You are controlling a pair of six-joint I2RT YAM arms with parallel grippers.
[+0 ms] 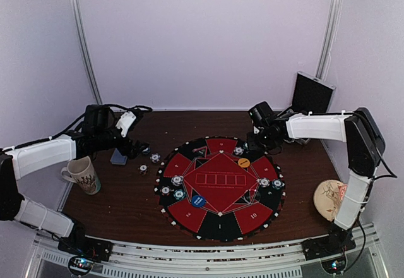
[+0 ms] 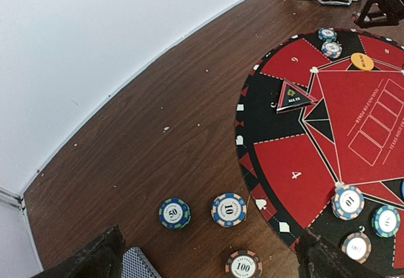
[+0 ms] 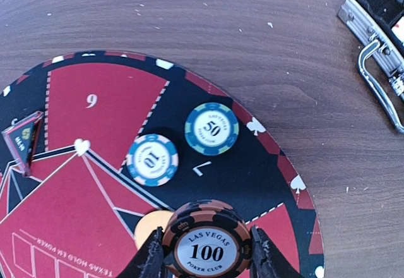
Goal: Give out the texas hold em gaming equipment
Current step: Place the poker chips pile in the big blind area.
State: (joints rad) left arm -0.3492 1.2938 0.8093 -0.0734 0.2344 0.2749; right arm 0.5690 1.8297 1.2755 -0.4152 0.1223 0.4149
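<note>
My right gripper (image 3: 207, 256) is shut on a short stack of black-and-orange 100 chips (image 3: 206, 227), held above the round red-and-black poker mat (image 3: 95, 88) beside seat 7. A teal 50 chip (image 3: 212, 128), a blue 10 chip (image 3: 152, 159) and the orange button disc (image 3: 146, 225) lie on the mat just beyond. My left gripper (image 2: 211, 268) is open above the bare wood left of the mat. Between its fingers (image 2: 95, 259) lie a 50 chip (image 2: 173, 213), a 10 chip (image 2: 228, 210), a 100 chip (image 2: 243, 266) and the grey-blue card deck (image 2: 140, 264).
A patterned mug (image 1: 82, 175) stands at the left edge. The silver-edged black case (image 1: 312, 93) lies open at the back right. A pale round dish (image 1: 329, 199) sits by the right arm. More chips and a blue button (image 1: 198, 200) lie around the mat (image 1: 219, 221).
</note>
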